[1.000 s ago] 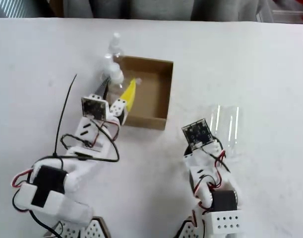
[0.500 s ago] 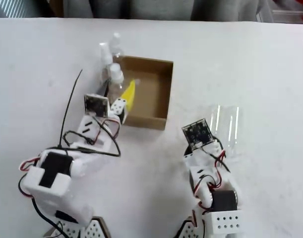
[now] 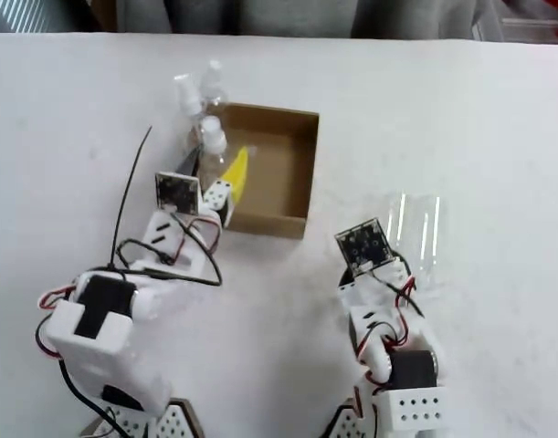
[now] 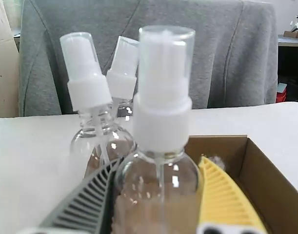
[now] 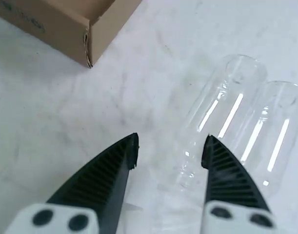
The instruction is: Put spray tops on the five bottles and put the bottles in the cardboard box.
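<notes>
Left gripper [image 4: 156, 165] clamped on spray-topped bottle [image 4: 161, 131] — base cut off, cardboard box [image 4: 236, 151] partly hidden behind it. Right gripper [image 5: 171, 144] spread wide.

Capped bottles, white spray tops: three — one [image 3: 212, 144], another [image 3: 185, 91], third [image 3: 212, 77]. Uncapped clear bottles: two — [image 5: 222, 112] and [image 5: 273, 126]. Cardboard box [image 3: 310, 164]: one. Robot arms: two, each with one gripper — left gripper [image 4: 158, 168], right gripper [image 5: 170, 146].
</notes>
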`<state>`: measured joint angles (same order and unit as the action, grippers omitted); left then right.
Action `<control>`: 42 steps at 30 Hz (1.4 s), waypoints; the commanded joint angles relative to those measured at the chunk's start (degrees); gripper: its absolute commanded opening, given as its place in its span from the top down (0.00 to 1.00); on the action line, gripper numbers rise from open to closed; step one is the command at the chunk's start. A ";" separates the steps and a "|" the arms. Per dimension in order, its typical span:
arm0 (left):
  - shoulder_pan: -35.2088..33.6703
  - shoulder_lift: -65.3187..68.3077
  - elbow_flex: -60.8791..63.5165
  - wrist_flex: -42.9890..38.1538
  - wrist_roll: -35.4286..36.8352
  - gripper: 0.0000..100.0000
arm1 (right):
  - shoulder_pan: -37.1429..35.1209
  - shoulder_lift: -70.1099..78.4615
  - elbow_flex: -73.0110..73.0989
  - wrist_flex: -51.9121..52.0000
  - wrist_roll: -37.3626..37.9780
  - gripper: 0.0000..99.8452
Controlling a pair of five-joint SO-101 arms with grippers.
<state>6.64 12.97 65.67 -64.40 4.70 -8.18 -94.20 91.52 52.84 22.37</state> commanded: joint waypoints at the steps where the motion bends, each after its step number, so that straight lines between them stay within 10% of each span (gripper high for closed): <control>1: 0.22 -0.48 -1.49 -1.05 -0.26 0.97 | -0.04 -0.48 -0.26 -1.10 0.70 0.81; 35: 0.40 -0.92 -0.88 -0.97 -0.26 0.97 | 0.04 -0.48 -0.26 -1.10 0.70 0.81; 42: 0.57 -1.01 -0.09 3.25 -0.26 0.79 | 0.22 -0.48 -0.26 -1.01 0.70 0.81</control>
<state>6.73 12.97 65.76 -62.90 4.70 -8.18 -94.20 91.52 52.84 22.37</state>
